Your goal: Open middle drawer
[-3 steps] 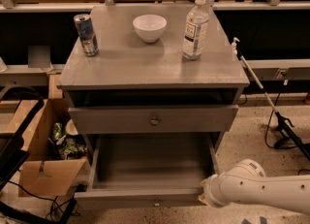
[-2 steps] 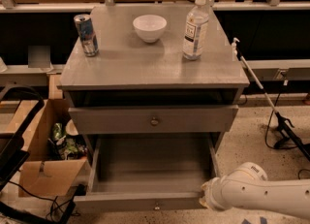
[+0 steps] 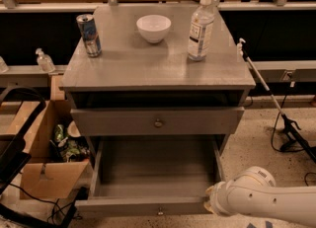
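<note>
The middle drawer [image 3: 197,121] is sitting in the middle of the grey cabinet [image 3: 123,69]. Its front is looking shut (or very nearly shut), with the little round knob [image 3: 158,123] showing at its centre. The gripper is already pulling the bottom drawer further open.

The bottom drawer [image 3: 148,206] under it is hanging wide open. The white arm [image 3: 266,202] is reaching in from 4 o'clock. The gripper [image 3: 212,203] is sitting at about 5 o'clock, right beside that open drawer's right front corner. It is not touching the knob, and it is clenched.

Left to do: going up to the knob, at about 11 o'clock from the gripper, then grabbing and pulling.

The open drawer's front edge is sticking out below the knob, so the gripper is likely needing to come in over it. A cardboard box [image 3: 39,172] is crowding 8 o'clock and a long stick [image 3: 261,79] is leaning at 3 o'clock. The floor straight in front is looking open.
</note>
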